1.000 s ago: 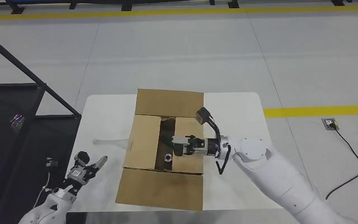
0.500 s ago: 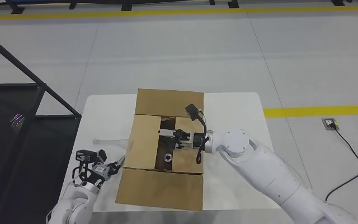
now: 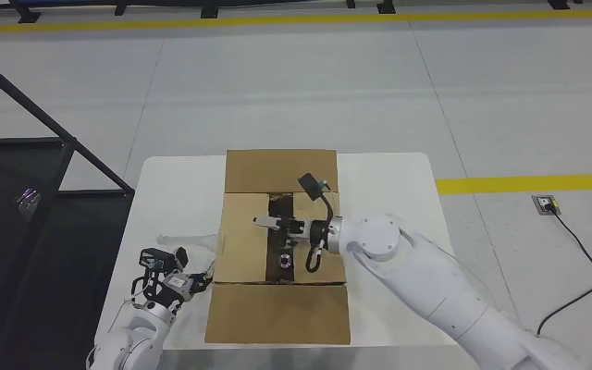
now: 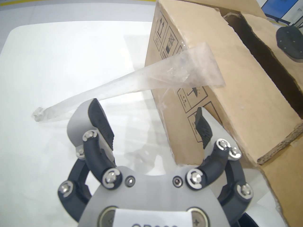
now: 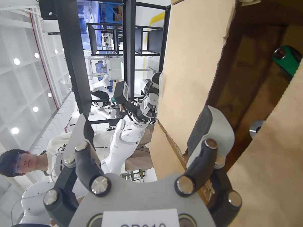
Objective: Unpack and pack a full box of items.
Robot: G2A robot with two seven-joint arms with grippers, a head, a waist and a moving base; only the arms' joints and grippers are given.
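The box is sitting open on the table. The right gripper is hanging over it, fingers apart astride a flap. The left gripper, fingers released, is hovering beside its left wall, near tape.

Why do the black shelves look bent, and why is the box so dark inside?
Right wrist view: a wide lens likely bows the black shelves toward the edges; the flaps of the box shade its inside, yet a green item shows. Top view: the slot between flaps is dark too.
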